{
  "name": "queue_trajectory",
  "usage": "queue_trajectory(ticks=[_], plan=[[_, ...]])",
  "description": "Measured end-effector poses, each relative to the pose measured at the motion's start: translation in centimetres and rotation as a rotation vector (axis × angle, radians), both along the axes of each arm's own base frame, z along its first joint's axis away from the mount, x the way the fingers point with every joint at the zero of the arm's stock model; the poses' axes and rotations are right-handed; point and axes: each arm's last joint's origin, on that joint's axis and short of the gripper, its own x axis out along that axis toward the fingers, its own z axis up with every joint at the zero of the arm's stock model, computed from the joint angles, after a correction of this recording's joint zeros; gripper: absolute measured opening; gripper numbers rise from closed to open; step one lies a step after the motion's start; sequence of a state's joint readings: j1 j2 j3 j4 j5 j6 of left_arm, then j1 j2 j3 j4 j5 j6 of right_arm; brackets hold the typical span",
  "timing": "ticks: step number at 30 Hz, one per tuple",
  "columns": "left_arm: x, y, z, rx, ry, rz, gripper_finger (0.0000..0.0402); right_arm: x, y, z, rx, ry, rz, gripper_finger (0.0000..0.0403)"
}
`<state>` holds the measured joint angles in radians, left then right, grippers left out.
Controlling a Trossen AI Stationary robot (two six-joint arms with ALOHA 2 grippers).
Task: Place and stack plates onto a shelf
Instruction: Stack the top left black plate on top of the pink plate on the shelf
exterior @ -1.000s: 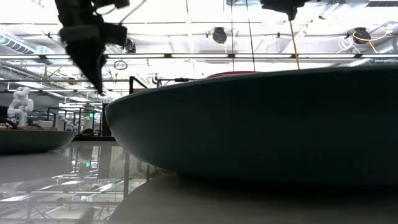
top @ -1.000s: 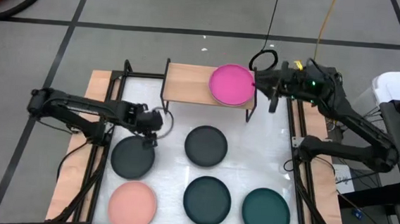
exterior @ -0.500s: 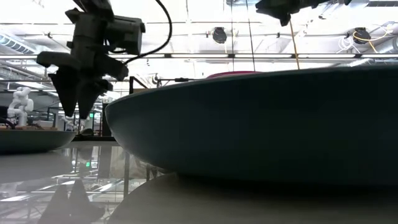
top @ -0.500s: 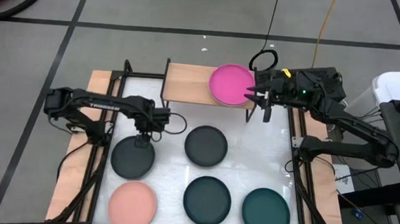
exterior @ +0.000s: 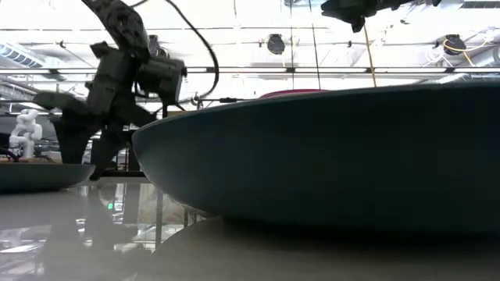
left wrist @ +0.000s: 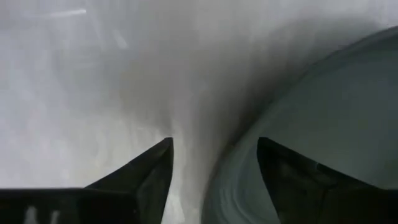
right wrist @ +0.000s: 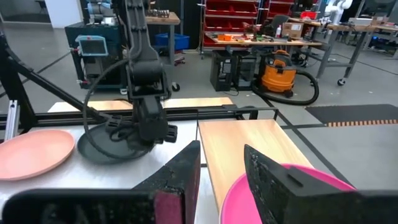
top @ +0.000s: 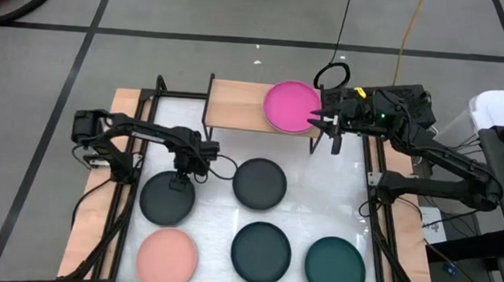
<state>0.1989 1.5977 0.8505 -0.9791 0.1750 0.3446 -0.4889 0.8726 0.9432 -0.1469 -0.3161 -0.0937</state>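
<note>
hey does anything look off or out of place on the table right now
Nothing is spilled or damaged. One oddity: the magenta plate sits at the right end of the shelf, its rim overhanging the edge beside the open right gripper. The open left gripper straddles the dark grey plate's rim.

The low rack's rectangular top (top: 241, 105) is light, smooth, unvarnished-looking wood on thin black metal legs (top: 208, 111). On it, the round magenta plate (top: 292, 106) has a matte, even surface. In front of the rack, the white tabletop (top: 212, 209) is glossy enough to mirror the ceiling lights. The dark grey round plate (left wrist: 329, 143) resting there looks matte and smooth, as does the light pink round plate (right wrist: 31, 152).
</note>
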Motion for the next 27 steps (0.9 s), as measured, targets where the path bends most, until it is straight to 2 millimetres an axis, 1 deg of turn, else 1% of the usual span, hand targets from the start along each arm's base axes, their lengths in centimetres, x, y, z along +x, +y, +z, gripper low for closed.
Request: queue_trajectory(ticks=[1, 3, 6, 9, 11, 14, 18, 20, 24, 27], plan=[[0.0, 0.0, -0.3, -0.003, 0.012, -0.009, 0.0221, 0.0, 0.0, 0.0, 0.000, 0.000, 0.000, 0.0106], [0.1, 0.0, -0.8, -0.009, 0.027, -0.023, 0.0187, 0.0, 0.0, 0.0, 0.000, 0.000, 0.000, 0.0106], [0.1, 0.1, -0.8, -0.013, 0.033, -0.035, 0.0110, 0.0, 0.0, 0.0, 0.000, 0.000, 0.000, 0.0106], [0.2, 0.3, -0.4, -0.033, 0.030, -0.034, 0.0032, 0.0, 0.0, 0.0, 0.000, 0.001, 0.000, 0.0106], [0.1, 0.5, 0.3, -0.046, 0.036, -0.006, 0.0016, 0.0, 0.0, 0.0, 0.000, 0.000, 0.000, 0.0106], [0.2, 0.9, 1.8, -0.024, 0.033, 0.013, 0.0012, 0.0, 0.0, 0.0, 0.002, 0.001, 0.000, 0.0106], [1.0, 1.2, 5.6, 0.041, -0.072, 0.020, 0.0012, -0.1, 0.1, -0.1, 0.011, 0.016, 0.000, 0.0106], [1.4, 1.3, 8.0, 0.065, -0.147, 0.028, 0.0012, -0.2, 0.1, -0.1, 0.013, 0.019, 0.000, 0.0106], [2.6, 1.8, 13.2, 0.050, -0.359, 0.056, 0.0012, -0.3, 0.3, -0.4, 0.027, 0.046, 0.004, 0.0106], [3.4, 2.6, 16.8, 0.075, -0.495, 0.100, 0.0012, 0.1, 0.6, -1.9, 0.033, 0.059, 0.029, 0.0106]])
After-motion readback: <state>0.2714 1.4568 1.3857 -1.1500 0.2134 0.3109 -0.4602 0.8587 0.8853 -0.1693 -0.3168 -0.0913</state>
